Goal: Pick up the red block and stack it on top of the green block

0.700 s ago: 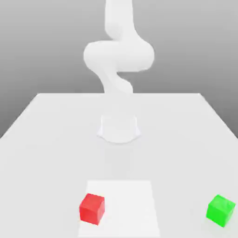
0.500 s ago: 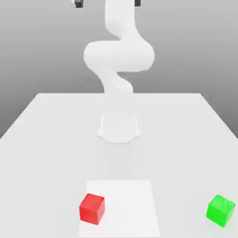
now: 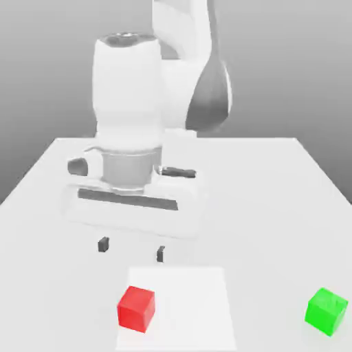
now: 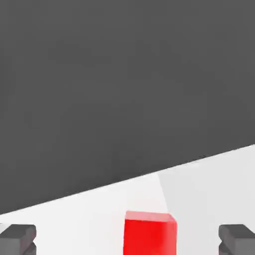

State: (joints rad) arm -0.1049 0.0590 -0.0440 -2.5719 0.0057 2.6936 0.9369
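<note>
Currently, the red block [image 3: 136,309] lies beneath the wide-open, empty tool [image 3: 132,249].

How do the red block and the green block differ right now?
The red block is plain red; the green block is bright green. The red block sits on the white square, while the green block rests off it, toward the exterior view's right. Both are plain cubes of similar size.

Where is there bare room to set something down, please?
In the exterior view, the white square is bare right of the red cube, as is the tabletop between it and the green cube. It's crowded beneath the pincer.
</note>
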